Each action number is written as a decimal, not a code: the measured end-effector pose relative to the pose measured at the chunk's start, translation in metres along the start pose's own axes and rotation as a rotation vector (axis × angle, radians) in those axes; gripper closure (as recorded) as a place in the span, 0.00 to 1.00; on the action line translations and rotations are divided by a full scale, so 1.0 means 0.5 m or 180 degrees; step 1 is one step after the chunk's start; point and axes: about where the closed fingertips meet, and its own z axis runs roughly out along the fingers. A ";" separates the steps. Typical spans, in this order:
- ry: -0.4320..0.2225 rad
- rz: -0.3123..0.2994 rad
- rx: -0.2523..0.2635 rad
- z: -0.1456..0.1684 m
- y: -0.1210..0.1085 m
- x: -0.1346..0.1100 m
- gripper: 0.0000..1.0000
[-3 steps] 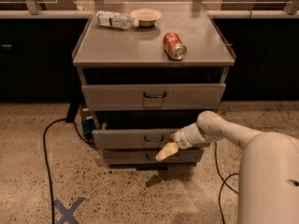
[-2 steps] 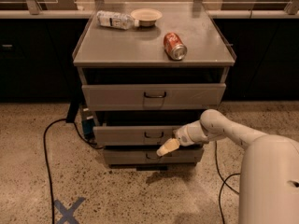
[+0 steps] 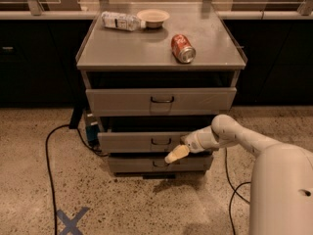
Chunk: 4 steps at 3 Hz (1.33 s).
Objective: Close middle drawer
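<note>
The middle drawer [image 3: 139, 142] is the grey second drawer of the cabinet, with a low flat front and a small dark wire handle [image 3: 161, 142]. It stands only a little out from the cabinet, near flush with the lowest drawer [image 3: 142, 164]. My gripper [image 3: 175, 154] is at the end of the white arm coming from the right. Its cream tip sits just right of and below the handle, against the lower right part of the middle drawer's front.
The taller top drawer [image 3: 161, 101] sticks out slightly. On the cabinet top [image 3: 122, 50] lie a red can [image 3: 183, 48], a plastic bottle [image 3: 121, 21] and a bowl [image 3: 153, 17]. A black cable [image 3: 49, 155] runs on the floor at left. A blue X [image 3: 72, 221] marks the floor.
The middle drawer has slid further into the cabinet, and my gripper has moved in with it, staying on its front.
</note>
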 end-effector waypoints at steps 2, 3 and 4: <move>-0.0363 0.0135 -0.0280 -0.020 -0.051 -0.024 0.00; -0.0441 0.0076 -0.0137 -0.045 -0.069 -0.041 0.00; -0.0442 0.0076 -0.0135 -0.045 -0.069 -0.041 0.00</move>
